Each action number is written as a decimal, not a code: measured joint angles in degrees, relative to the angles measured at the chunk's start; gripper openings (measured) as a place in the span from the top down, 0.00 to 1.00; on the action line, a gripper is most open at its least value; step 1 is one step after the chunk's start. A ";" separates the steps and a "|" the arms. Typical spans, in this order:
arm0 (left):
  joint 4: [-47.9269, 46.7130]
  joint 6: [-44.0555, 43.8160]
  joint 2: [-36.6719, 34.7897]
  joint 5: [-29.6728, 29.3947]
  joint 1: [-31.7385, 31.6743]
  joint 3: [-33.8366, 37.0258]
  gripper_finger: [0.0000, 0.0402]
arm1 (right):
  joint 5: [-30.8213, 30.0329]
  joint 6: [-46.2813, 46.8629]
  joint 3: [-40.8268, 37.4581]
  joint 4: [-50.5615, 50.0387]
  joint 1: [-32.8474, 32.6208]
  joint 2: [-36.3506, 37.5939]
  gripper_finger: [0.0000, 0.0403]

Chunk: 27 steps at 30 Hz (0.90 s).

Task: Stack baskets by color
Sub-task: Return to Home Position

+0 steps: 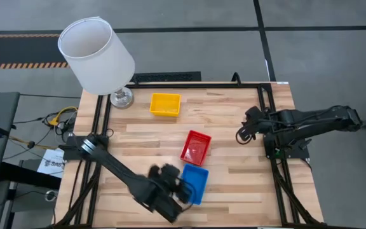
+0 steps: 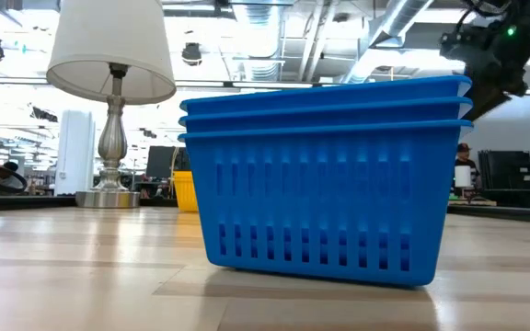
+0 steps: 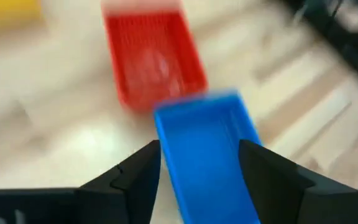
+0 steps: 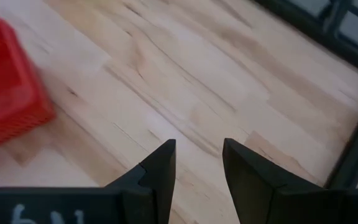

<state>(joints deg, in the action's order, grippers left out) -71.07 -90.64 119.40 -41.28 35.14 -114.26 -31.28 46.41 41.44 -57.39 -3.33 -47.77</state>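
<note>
Worktop (image 1: pixel 234 108): light wood planks in a black frame. Lamp (image 1: pixel 97 54) with a white shade at the back left corner.

Baskets, three groups by colour, running diagonally across the middle:
- Yellow baskets (image 1: pixel 165 104): near the back edge, just right of the lamp base. The low view shows only a sliver of yellow (image 2: pixel 184 191) behind the blue ones. Count cannot be told.
- Red baskets (image 1: pixel 196 147): centre of the worktop, turned slightly off square. From above they read as one outline, so the count cannot be told.
- Blue baskets (image 1: pixel 194 183): near the front edge, just below the red group, edges touching. The low view shows three rims nested one inside another (image 2: pixel 325 184), sitting level on the wood.

Left gripper (image 1: pixel 180 187): well above the front of the worktop, at the left side of the blue baskets. In its wrist view, the left gripper (image 3: pixel 199 149) has its fingers (image 3: pixel 138 177) spread wide and released. The blue baskets (image 3: pixel 210 155) lie past them, with red (image 3: pixel 154 59) beyond. That view is blurred.

Right gripper (image 1: pixel 241 135): near the right edge, about mid-depth, well apart from all baskets. In its wrist view, the right gripper (image 4: pixel 199 152) has its fingers (image 4: pixel 160 171) parted with a gap. It grips nothing, and bare wood lies under it. A corner of the red baskets (image 4: pixel 5 93) shows off to one side.
</note>
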 joint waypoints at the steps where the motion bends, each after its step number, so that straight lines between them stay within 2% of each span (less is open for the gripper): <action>1: -1.90 2.20 -1.95 -2.55 -0.01 -0.31 0.49 | 0.10 -1.14 0.81 0.34 0.00 0.23 0.61; 6: -5.63 20.57 -13.73 -17.45 -0.12 -1.09 0.51 | 0.17 -7.75 7.93 0.52 0.00 1.97 0.61; 9: -5.44 35.25 -20.66 -23.66 -0.18 -1.16 0.53 | 0.19 -13.51 13.45 0.98 -0.02 2.88 0.61; 11: -5.29 41.07 -24.95 -27.61 -0.17 -1.11 0.54 | 0.32 -15.58 17.29 0.80 -0.02 3.19 0.61; 15: -6.44 48.29 -33.74 -26.48 -0.20 -1.14 0.54 | 1.16 -19.70 23.79 -1.98 -0.02 3.39 0.61; 18: -8.71 48.05 -38.77 -25.27 -0.20 -1.11 0.54 | 1.28 -16.92 26.51 -4.76 0.09 4.38 0.61; 20: -13.99 46.61 -42.14 -25.29 -0.20 -1.09 0.54 | 1.05 -18.69 26.19 -4.12 -0.56 5.73 0.61; 22: -19.41 41.26 -45.96 -26.10 -0.20 -0.49 0.54 | -0.20 -19.29 23.77 -0.79 -1.37 8.33 0.61; 23: -18.46 40.78 -48.14 -26.64 -0.22 1.10 0.54 | -1.20 -19.20 21.72 0.86 -1.79 10.12 0.61; 25: -16.79 44.70 -54.09 -26.20 0.29 6.54 0.54 | -3.36 -19.06 16.48 6.05 -2.54 14.13 0.61; 27: -15.95 43.38 -60.10 -25.58 1.39 12.87 0.54 | -4.25 -18.13 9.68 11.74 -3.40 19.10 0.61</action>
<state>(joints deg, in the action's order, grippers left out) -87.03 -47.27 59.30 -66.86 36.52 -101.39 -35.53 28.28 51.13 -45.65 -6.73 -28.67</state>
